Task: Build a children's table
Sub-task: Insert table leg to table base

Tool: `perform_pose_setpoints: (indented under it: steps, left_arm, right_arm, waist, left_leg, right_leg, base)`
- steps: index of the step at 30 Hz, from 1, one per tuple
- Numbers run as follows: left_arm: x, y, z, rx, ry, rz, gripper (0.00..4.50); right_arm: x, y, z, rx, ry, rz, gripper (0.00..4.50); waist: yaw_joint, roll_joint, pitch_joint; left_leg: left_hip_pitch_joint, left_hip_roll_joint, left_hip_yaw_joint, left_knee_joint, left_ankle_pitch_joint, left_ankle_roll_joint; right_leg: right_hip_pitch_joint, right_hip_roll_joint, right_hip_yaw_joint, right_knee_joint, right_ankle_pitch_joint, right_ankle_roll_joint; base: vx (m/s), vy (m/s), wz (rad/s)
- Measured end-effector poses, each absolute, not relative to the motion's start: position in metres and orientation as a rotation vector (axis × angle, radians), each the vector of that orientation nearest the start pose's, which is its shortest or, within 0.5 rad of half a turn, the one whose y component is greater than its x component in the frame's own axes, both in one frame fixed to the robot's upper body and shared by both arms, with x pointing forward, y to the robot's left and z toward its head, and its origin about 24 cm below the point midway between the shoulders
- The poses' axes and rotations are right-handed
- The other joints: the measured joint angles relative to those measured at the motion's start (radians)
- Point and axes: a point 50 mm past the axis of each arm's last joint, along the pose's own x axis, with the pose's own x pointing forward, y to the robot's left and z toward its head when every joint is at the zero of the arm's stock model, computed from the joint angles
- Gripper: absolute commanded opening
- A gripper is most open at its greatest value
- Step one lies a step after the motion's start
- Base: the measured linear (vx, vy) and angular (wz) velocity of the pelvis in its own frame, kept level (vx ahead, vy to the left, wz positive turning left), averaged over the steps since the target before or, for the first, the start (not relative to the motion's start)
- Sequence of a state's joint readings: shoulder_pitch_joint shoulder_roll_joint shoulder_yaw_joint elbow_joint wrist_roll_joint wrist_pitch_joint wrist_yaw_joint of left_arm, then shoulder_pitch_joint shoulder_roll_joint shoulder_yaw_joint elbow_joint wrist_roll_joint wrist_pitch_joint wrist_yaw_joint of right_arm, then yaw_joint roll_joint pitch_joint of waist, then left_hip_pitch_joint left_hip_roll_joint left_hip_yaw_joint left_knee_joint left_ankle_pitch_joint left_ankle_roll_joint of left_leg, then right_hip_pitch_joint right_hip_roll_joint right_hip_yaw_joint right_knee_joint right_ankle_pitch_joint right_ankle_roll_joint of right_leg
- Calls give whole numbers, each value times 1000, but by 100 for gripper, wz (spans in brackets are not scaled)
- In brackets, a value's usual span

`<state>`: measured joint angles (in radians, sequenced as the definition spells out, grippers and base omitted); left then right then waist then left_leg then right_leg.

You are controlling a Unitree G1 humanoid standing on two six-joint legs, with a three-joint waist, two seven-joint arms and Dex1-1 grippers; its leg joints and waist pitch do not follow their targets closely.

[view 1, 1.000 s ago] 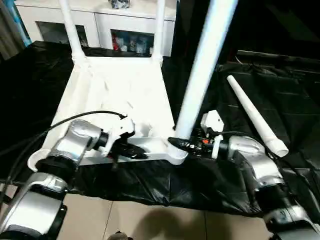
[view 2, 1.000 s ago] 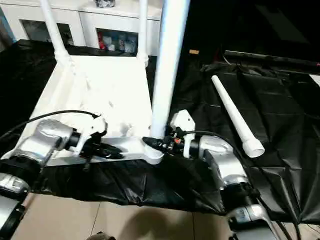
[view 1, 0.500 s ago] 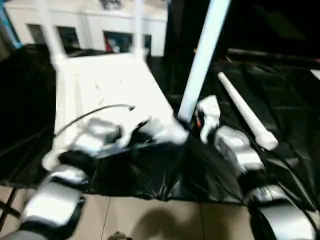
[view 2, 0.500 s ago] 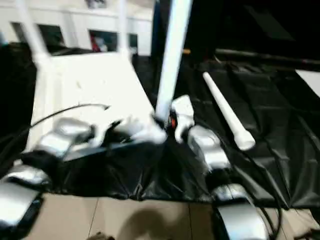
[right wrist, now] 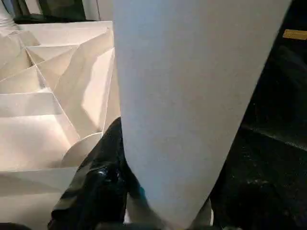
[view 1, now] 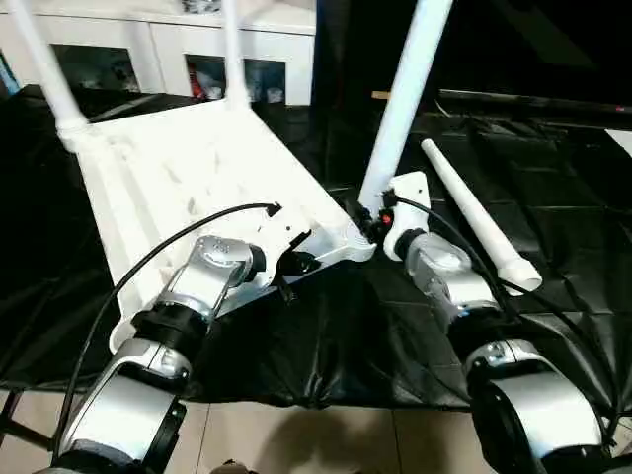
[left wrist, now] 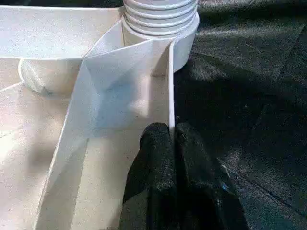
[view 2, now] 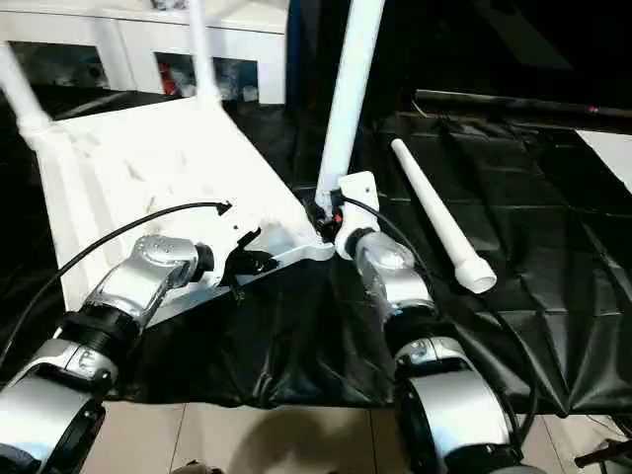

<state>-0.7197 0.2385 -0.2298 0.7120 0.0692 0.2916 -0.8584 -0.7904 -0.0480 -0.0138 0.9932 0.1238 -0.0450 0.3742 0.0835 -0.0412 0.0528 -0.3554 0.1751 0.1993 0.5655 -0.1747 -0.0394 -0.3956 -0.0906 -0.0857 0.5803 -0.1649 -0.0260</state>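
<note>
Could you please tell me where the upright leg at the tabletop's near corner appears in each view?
Left eye view: the upright leg rises right of centre.
Right eye view: it rises just right of centre.
Left wrist view: its ribbed base sits in the corner socket.
Right wrist view: close up, across the middle.
Shared landmark: the tabletop with that corner socket.

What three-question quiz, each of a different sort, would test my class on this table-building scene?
1. True or false: all four legs stand in the tabletop.
2. Multiple choice: the right gripper is closed on A) the loose leg, B) the near standing leg, C) a cable.
3. Short answer: what does the left gripper pinch?

Key:
1. False. Three stand; one lies on the black sheet.
2. B, near its base.
3. The tabletop's thin side wall, close to the near corner socket.
</note>
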Motion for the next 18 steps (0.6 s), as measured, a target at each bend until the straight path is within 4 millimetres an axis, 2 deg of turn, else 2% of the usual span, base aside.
perform_pose_setpoints:
  steps: [4,5,7,8,9,10,13,18]
  left_arm:
    - [348,118,57,352,491,-965,0]
    - [348,119,58,355,489,-964,0]
    - [346,121,58,360,485,-962,0]
    - [346,122,58,362,482,-963,0]
    - [345,123,58,364,478,-963,0]
    - [345,123,58,365,474,-966,0]
    - [342,129,59,368,462,-1010,0]
    - [340,136,62,377,454,-1051,0]
  right_arm:
    - [373,-86,60,44,186,501,187]
    - [373,-85,60,46,185,502,222]
    - [372,-82,60,50,176,505,222]
    - [372,-81,59,61,175,507,246]
    - [372,-80,59,66,172,507,246]
    - [371,-80,58,70,177,509,264]
    - [367,-80,50,98,197,532,277]
    - [365,-78,48,115,201,584,322]
  waist:
    - [-9,-1,0]
    - [-12,-1,0]
    - [-17,-1,0]
    - [-19,-1,0]
    - [-21,0,0]
    - [-21,-1,0]
    - [-18,1,1]
    - [-14,2,2]
  left_leg:
    - [1,0,0,-1,0,-1]
    - [2,0,0,-1,0,-2]
    - [1,0,0,-1,0,-2]
    - [1,0,0,-1,0,-2]
    - [1,0,0,-2,0,-2]
    - [0,0,0,-2,0,-2]
    - [-4,0,0,-2,-1,-3]
    - [-10,0,1,-1,-1,-4]
  right_leg:
    - [-1,0,0,0,-3,5]
    - [-1,0,0,0,-3,5]
    - [-1,0,0,0,-3,5]
    - [-1,0,0,0,-3,4]
    - [-2,0,0,0,-3,4]
    - [-2,0,0,0,-1,2]
    - [-6,0,0,0,-1,1]
    - [-10,0,-1,0,-1,1]
  base:
    - [0,0,0]
    - [0,0,0]
    - [0,0,0]
    - [0,0,0]
    - [0,0,0]
    - [0,0,0]
    - [0,0,0]
    - [0,0,0]
